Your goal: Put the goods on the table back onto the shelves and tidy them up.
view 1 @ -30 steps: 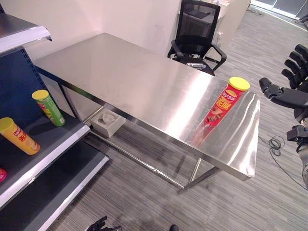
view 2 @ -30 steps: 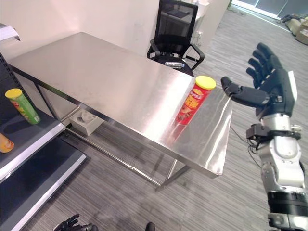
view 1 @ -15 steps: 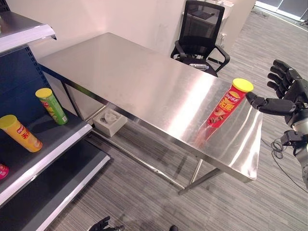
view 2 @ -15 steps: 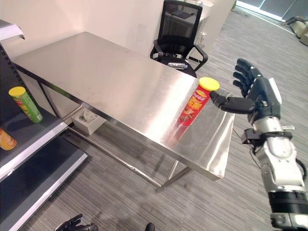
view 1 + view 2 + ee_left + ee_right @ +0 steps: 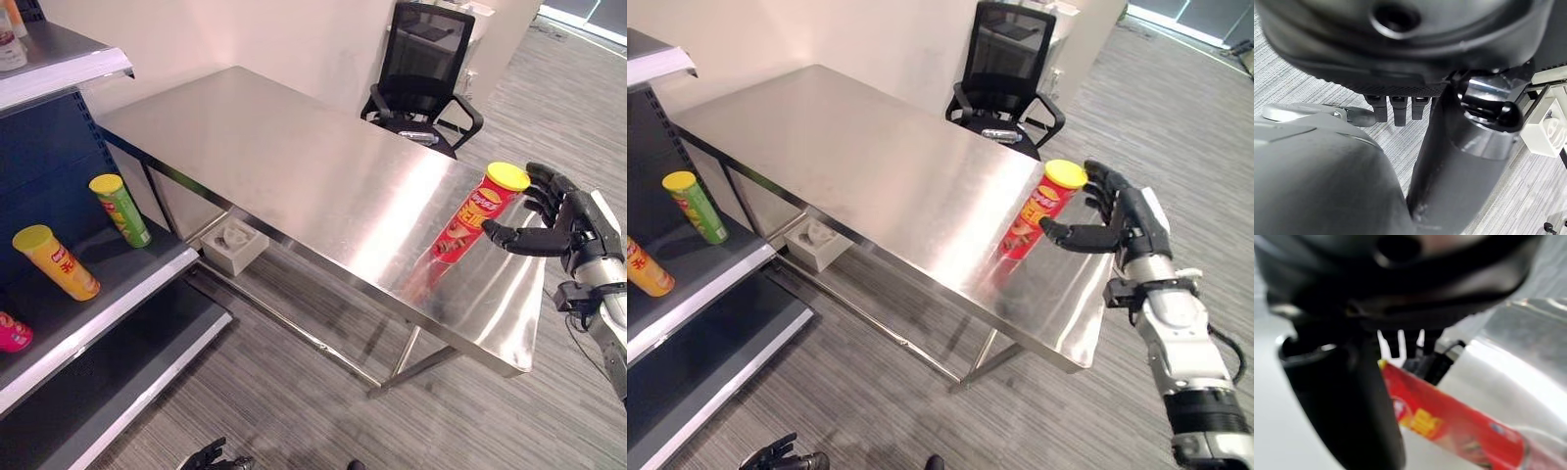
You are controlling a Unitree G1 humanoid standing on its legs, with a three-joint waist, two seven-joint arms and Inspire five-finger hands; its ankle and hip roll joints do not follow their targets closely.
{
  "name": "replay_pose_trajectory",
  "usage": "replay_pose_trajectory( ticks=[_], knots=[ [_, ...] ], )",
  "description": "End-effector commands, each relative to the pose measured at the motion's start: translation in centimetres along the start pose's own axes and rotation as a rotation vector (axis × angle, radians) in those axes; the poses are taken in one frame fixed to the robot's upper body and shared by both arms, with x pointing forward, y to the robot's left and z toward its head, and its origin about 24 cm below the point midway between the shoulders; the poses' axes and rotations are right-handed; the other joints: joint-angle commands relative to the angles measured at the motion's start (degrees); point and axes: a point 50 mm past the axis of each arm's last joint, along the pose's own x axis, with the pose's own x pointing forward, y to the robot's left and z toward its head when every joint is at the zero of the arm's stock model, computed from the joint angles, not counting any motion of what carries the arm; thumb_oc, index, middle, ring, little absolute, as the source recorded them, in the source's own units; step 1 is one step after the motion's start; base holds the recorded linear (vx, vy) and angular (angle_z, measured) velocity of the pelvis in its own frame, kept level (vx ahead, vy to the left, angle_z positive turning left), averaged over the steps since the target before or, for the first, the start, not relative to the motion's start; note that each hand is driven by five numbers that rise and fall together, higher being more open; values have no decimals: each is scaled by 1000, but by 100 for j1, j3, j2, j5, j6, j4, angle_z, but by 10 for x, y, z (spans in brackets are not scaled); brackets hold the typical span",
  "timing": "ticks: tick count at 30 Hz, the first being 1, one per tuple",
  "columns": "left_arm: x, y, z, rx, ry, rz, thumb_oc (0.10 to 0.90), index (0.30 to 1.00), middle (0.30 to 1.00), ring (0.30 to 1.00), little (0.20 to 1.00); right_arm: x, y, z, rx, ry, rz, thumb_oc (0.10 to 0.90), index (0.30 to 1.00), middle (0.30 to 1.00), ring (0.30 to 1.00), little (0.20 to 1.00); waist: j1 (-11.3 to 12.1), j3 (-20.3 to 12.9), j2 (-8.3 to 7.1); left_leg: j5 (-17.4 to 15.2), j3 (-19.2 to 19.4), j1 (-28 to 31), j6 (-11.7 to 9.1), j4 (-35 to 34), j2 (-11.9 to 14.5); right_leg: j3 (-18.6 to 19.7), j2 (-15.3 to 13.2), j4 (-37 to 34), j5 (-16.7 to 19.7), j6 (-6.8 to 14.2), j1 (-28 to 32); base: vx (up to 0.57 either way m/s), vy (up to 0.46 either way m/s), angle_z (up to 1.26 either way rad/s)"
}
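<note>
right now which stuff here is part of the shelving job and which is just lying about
Part of the job:
- red chip can standing on the steel table
- right hand, open around the can's top
- shelf holding the green can and yellow can

Lying about:
- black office chair
- grey box on the floor

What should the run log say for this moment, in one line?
phase: reach | right hand: open, around red can, not closed | red can: upright on table | left hand: idle, low | shelf: three cans
</note>
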Motion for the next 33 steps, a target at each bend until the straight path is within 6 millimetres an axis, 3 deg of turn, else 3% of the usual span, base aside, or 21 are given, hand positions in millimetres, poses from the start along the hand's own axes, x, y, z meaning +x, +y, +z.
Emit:
replay_pose_trajectory(
  ticks=[1,16,33],
  knots=[
    [2,2,3,87,-4,-7,800,900,900,900,900,24,-27,74,-9,-282,-126,800,900,900,900,900,200,5,-45,-228,-106,-50,216,16,-197,-271,158,34,-464,185,369,15,6,4],
    [3,3,3,86,7,17,800,900,900,900,900,34,-38,89,59,-337,-255,800,900,900,900,900,287,-24,-36,-242,-199,-22,217,16,-215,-352,164,34,-506,166,454,1,-1,3],
    [3,3,2,92,20,16,800,900,900,900,900,50,-24,88,50,-269,-157,800,900,900,900,900,307,-17,-77,-226,-219,-15,203,16,-216,-376,176,34,-500,146,470,0,0,1]
  ],
)
